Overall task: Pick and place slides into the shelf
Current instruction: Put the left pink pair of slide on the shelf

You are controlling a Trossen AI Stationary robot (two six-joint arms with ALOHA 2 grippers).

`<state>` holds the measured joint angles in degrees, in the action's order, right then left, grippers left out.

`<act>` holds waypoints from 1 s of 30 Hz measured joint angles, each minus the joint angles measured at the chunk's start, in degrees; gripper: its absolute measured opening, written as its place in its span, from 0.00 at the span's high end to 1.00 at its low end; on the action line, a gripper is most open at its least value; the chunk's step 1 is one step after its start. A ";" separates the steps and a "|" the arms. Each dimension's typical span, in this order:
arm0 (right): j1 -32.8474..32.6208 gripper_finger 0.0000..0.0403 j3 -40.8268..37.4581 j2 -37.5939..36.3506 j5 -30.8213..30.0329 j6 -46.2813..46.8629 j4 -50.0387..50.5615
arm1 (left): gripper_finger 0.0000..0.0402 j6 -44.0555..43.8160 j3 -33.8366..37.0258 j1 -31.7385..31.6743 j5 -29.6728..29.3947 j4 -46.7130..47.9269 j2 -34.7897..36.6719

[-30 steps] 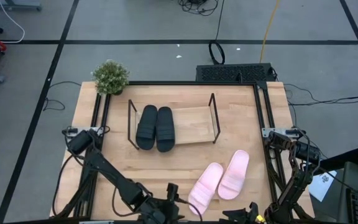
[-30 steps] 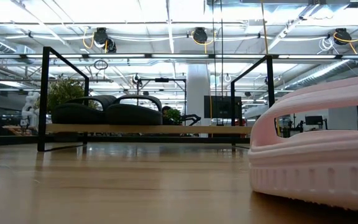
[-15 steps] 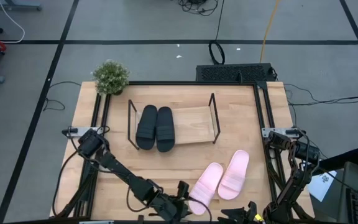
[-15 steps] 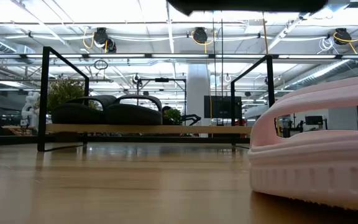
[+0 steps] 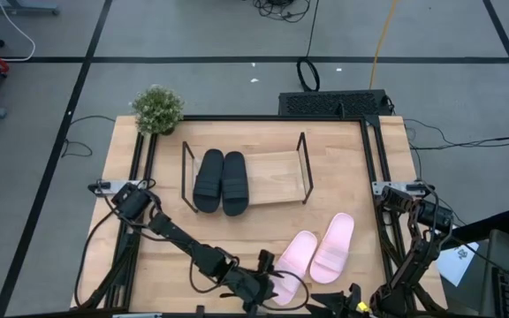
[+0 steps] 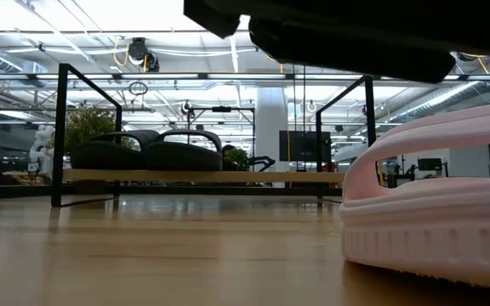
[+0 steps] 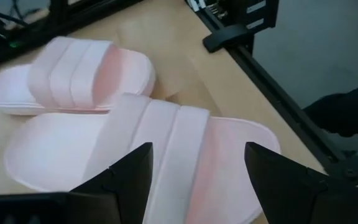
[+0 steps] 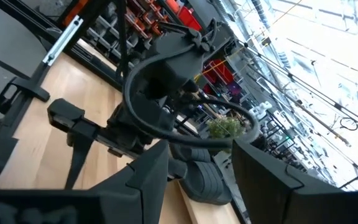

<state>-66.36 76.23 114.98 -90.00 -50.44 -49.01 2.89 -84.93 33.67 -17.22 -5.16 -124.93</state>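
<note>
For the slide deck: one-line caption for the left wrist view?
Open left gripper poised over the nearer pink slide, second pink slide beside it.

Even, bright overhead light across the table [image 5: 237, 238], soft short shadows beside the shelf [image 5: 303, 168], ceiling lights [image 6: 228, 38] glaring white above the shelf in the low view, nearest pink slide [image 6: 432, 212] soft-focused, left wrist picture slightly blurred.
</note>
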 joint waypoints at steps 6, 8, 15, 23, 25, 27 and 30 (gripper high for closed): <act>0.15 0.58 -0.01 0.00 0.01 -0.41 0.00 | 0.38 -0.20 -0.06 -0.11 0.60 0.17 -2.08; 0.27 0.58 -0.02 0.00 0.01 -0.42 -0.01 | 0.38 -0.21 -0.09 -0.23 0.19 -0.19 -2.73; 0.67 0.58 -0.04 0.00 -0.04 -0.05 -0.01 | 0.38 0.44 -0.13 -0.56 -8.49 0.85 -3.68; 0.73 0.58 -0.04 0.00 0.02 0.22 -0.02 | 0.38 1.10 -0.11 0.24 -16.16 1.48 -3.69; 0.78 0.58 -0.04 0.00 0.00 0.22 -0.02 | 0.38 1.10 -0.11 0.40 -17.27 1.90 -3.69; 0.80 0.58 -0.04 0.00 0.00 0.22 -0.02 | 0.38 1.03 -0.09 0.34 -18.05 2.49 -3.69; 0.82 0.58 -0.04 0.01 0.00 0.22 -0.02 | 0.38 1.06 -0.09 0.14 -18.83 3.07 -3.69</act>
<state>-65.54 76.18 114.99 -90.00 -50.22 -49.04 3.95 -85.01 33.80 -36.05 -2.09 -128.62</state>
